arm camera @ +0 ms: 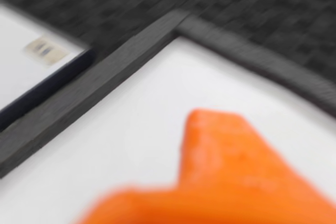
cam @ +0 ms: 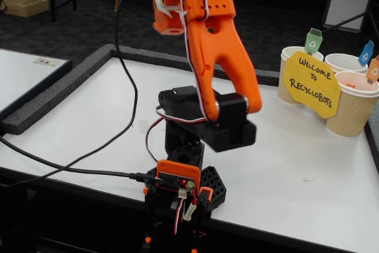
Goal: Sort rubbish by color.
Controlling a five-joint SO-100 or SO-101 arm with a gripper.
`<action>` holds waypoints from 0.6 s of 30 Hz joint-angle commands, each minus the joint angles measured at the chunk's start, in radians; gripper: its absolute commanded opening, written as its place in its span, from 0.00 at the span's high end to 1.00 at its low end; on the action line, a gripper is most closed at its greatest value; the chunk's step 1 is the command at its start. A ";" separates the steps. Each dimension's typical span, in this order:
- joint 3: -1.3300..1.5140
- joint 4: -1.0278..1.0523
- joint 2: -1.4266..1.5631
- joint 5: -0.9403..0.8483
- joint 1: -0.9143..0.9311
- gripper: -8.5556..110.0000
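Showing the arm folded high over the white worktop (cam: 308,164), pincer (arm camera: 226,182) a blurred orange mass at six o'clock in the wrist view, its opening indiscernible, no paper wads visible, flagged cups (cam: 355,102) waiting at two o'clock, presumably as bins.

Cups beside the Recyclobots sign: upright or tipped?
Upright. In the fixed view the left cup, middle cup and right cup all stand on their bases, open rims facing up.
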 commanded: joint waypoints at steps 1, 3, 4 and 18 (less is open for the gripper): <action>-0.025 0.009 -0.098 -0.008 -0.097 0.86; -0.026 0.017 -0.147 -0.008 -0.137 0.86; -0.034 0.018 -0.176 -0.008 -0.155 0.86; -0.221 0.127 -0.558 0.002 -0.417 0.86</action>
